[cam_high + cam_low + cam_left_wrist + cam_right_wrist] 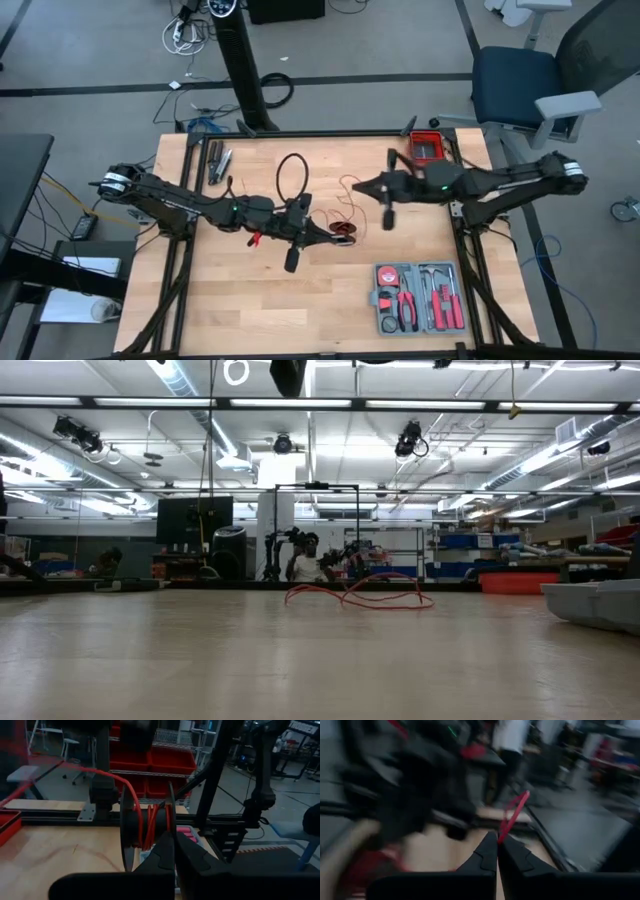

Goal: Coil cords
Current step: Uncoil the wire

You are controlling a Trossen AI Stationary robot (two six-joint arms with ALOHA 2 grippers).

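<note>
The left tool (pixel 175 851) is pinched fully together on the rim of a small black spool (pixel 147 827) wound with red cord (pixel 151 826). In the high view this tool (pixel 322 232) sits just left of the frame's centre, with the spool (pixel 343 236) at its tip. The right tool (pixel 497 851) is also fully closed, gripping a strand of the same cord (pixel 514 815) that rises from between its tips. From above it (pixel 354 186) hangs over the upper middle of the bench (pixel 250 300).

The loose cord (pixel 345 197) runs in thin loops between the two tools, at the frame's centre; in the low view it (pixel 360 596) lies in low arcs on the far part of the bench top.

A black cable loop (pixel 291 177) lies just above the left arm. A grey tool case (pixel 418 297) with red-handled tools sits at lower right, well apart from the cord. A red bin (pixel 427 148) stands at the bench's upper right edge, and some metal tools (pixel 219 162) lie at upper left.

The bench is pale wood in a black frame. A blue office chair (pixel 530 85) stands on the grey floor at upper right. The low view shows a large workshop with ceiling lights behind.
</note>
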